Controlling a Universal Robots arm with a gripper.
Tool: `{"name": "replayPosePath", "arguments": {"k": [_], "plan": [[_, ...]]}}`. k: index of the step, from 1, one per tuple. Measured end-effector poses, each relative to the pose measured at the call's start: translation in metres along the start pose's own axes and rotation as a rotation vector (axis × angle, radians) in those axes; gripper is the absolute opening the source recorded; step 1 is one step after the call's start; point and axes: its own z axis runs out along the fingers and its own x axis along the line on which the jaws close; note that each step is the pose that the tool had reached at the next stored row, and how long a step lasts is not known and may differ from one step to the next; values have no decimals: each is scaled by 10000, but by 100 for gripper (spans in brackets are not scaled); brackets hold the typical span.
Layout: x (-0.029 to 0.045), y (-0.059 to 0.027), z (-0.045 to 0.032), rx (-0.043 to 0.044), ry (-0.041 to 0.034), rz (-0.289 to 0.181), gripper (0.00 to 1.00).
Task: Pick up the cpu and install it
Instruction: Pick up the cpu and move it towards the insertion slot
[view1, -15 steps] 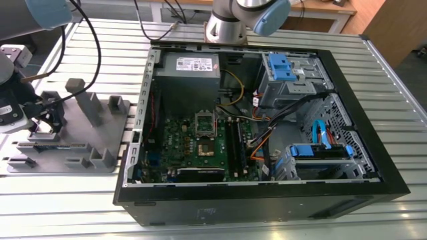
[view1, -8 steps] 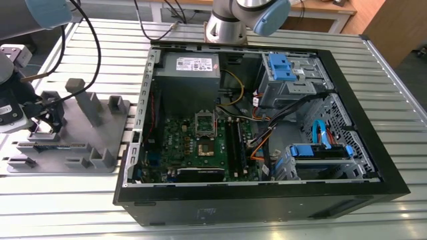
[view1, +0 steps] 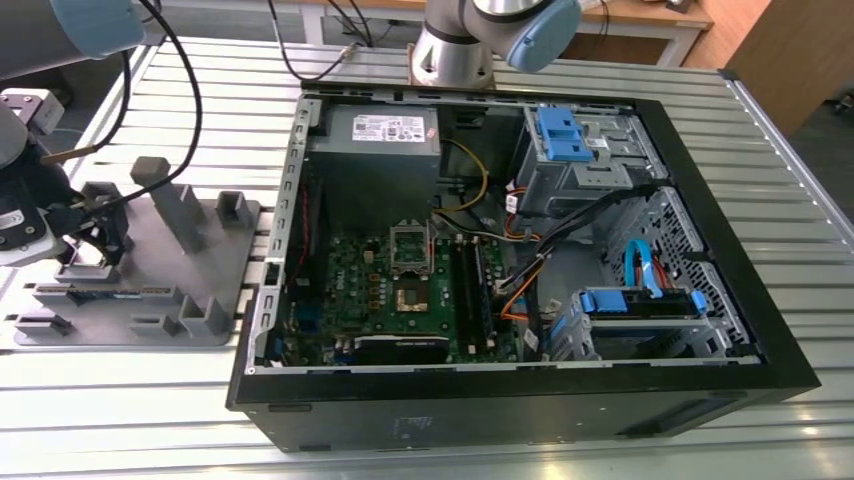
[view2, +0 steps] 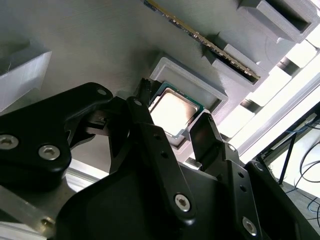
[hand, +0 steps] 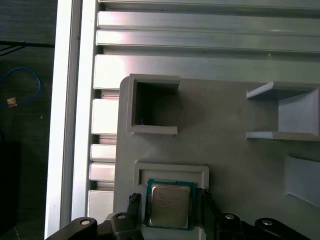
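Slatted metal surface (view1: 787, 160) carries an open black computer case (view1: 534, 405). At the exterior view's left sits a grey plastic holder tray (view1: 134, 335). Arm wrist (view1: 20, 150) reaches down over the tray. Black claw (view1: 91, 235) is parted, straddling the small silver-topped square cpu (hand: 169, 204), which sits in a tray recess. Narrow gaps either side, nothing gripped.

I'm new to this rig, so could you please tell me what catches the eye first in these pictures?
The open computer case dominates the exterior view, its green motherboard exposed. In both wrist views the shiny cpu lies in a recess of the grey holder tray, the open tool straddling it.
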Motion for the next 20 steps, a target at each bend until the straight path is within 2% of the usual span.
{"name": "replayPosePath", "arguments": {"k": [4, 5, 20], "plan": [[0, 0, 0, 0, 0, 1, 57], [0, 0, 0, 0, 0, 0, 50], [0, 2, -3, 0, 0, 0, 50]]}}
